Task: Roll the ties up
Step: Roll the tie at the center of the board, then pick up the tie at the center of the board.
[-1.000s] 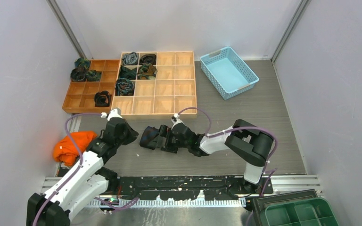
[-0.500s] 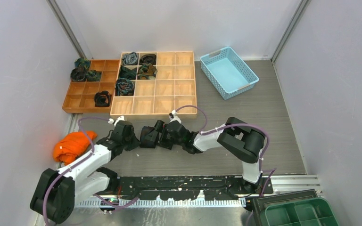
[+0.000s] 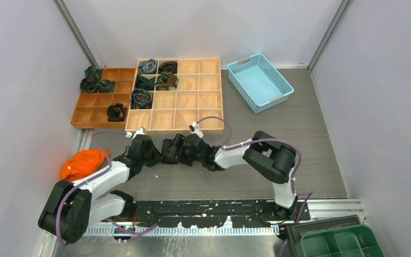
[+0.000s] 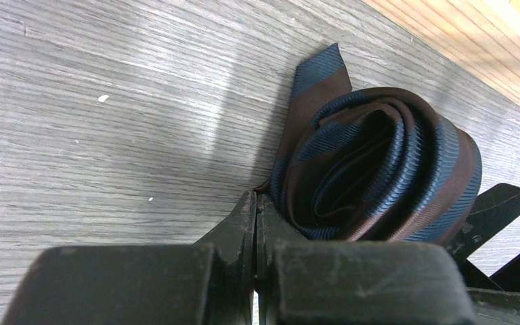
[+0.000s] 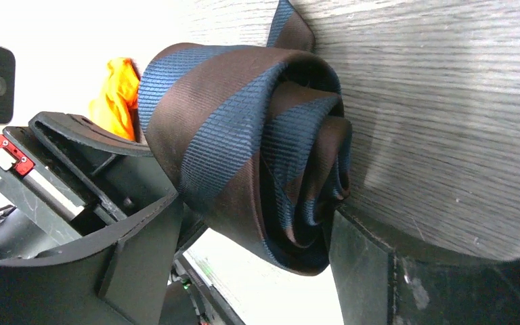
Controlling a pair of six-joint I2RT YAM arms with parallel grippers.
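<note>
You have no readable text, label, brand, number or sign in any view; the striped tie (image 5: pixel 244 156) between the right fingers (image 5: pixel 359 271) shows only its weave, no lettering.

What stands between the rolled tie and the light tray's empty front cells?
Nothing visible. The rolled tie, between the right gripper's open fingers, sits just short of the light tray; only its front wall lies between. A purple cable loops over its front-right cells.
</note>
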